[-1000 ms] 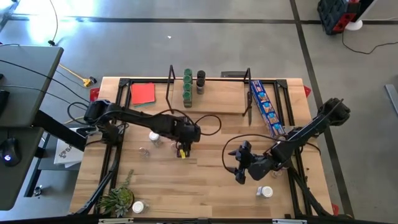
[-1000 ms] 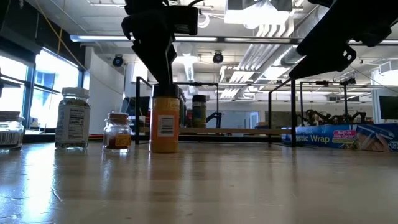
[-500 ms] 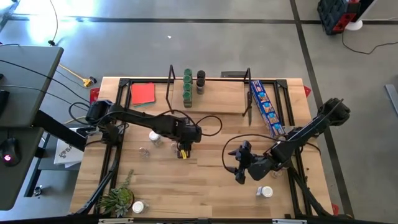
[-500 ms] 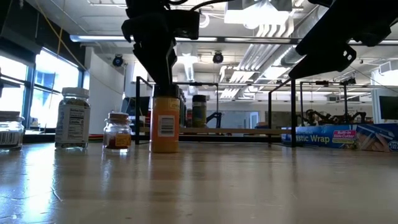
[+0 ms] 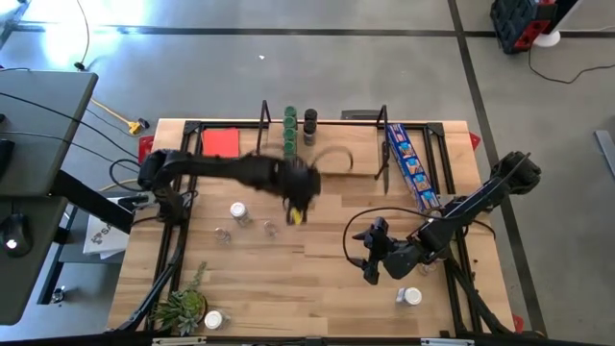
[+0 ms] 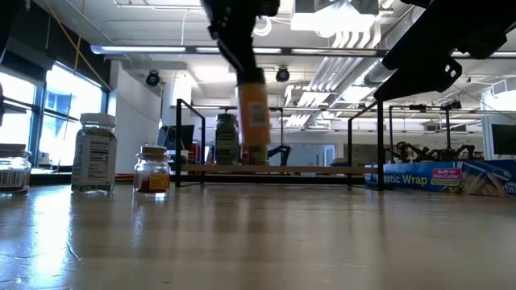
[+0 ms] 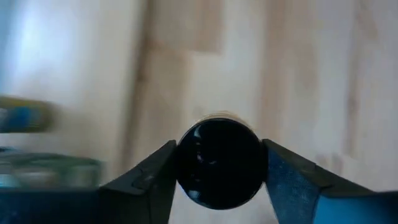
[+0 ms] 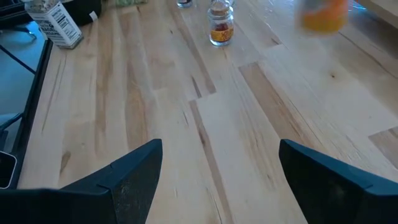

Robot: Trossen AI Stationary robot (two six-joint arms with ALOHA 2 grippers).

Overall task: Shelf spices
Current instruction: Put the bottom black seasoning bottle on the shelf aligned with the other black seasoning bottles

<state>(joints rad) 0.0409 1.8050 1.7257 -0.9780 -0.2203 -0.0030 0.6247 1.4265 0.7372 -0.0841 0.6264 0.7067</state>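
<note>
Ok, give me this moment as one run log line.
left gripper: shut on orange spice jar, lifted off table | right gripper: open, waiting over table | shelf: several jars

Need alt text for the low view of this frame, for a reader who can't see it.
A dark gripper holds an orange spice jar in the air, tilted, in front of the shelf. Three jars stand on the table at left, and a blue wrap box lies at right.

jars on shelf, rear | packet right | plant front-left
</note>
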